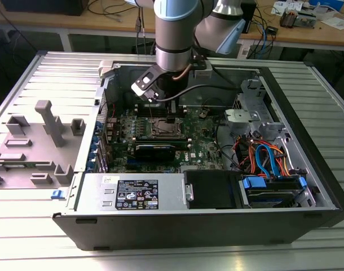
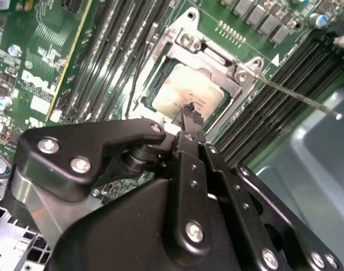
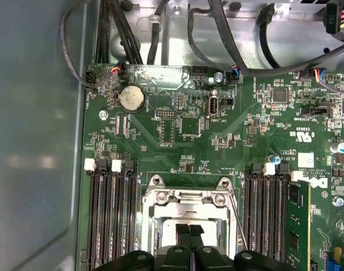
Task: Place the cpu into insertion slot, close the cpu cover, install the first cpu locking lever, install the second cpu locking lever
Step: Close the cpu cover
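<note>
Tool (image 3: 189,231) closed on nothing, right over cpu (image 2: 201,90), cpu cover (image 3: 186,199) down around it

Illegible label (image 1: 137,199) on power supply (image 1: 93,189)

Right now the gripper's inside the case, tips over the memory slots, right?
No. The gripper is inside the case, but its tips sit over the cpu, between the memory slots; the second wrist view shows it.
</note>
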You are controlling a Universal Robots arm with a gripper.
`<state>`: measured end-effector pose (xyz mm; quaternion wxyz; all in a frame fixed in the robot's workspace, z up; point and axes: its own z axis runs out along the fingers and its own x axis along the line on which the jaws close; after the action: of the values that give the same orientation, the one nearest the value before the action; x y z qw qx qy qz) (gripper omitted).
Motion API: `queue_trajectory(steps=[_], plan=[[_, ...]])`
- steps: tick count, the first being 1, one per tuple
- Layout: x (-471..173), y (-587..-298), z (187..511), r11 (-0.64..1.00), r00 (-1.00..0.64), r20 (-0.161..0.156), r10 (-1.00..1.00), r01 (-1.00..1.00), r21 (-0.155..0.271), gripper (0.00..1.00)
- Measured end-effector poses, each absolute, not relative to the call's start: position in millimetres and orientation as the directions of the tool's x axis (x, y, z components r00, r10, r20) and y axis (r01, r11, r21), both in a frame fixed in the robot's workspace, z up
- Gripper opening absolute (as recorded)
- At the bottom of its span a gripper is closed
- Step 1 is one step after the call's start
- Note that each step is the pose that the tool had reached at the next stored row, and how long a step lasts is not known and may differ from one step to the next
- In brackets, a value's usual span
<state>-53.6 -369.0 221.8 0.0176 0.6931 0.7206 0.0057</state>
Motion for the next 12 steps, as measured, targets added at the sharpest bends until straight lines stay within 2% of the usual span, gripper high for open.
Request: queue_trajectory(steps=[12], plan=[[-47.1, -368.9, 221.8, 0.039, -0.038, -0.017, 0.999, 0.999, 0.033, 0.11]])
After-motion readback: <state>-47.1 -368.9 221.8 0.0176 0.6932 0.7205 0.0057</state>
